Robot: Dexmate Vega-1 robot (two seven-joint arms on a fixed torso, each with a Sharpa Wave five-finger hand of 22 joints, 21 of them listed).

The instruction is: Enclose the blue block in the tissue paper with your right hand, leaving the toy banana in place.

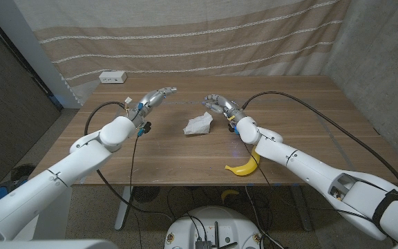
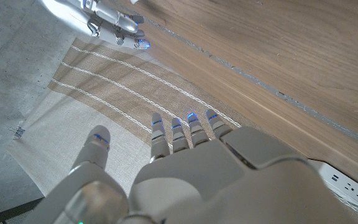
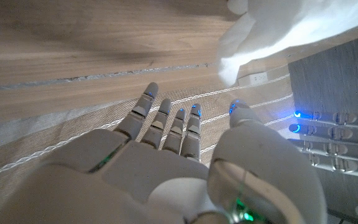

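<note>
Tissue paper (image 1: 199,124) sits bunched at table centre in head view; block not visible, probably inside, so wrap looks about done. Banana (image 1: 244,166) at 5 o'clock, untouched. Right hand (image 1: 219,105) at 1 o'clock, left hand (image 1: 155,98) at 10. Wrist views: both w/ fingers spread, holding nothing.

Matt wood table (image 1: 185,155), crumpled tissue paper (image 1: 199,124), glossy plastic toy banana (image 1: 244,167).

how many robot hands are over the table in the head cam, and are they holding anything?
2. The left white-armed robot hand hovers left of the crumpled white tissue paper, fingers apart, empty. The right white-armed robot hand hovers just right of the tissue, also empty.
</note>
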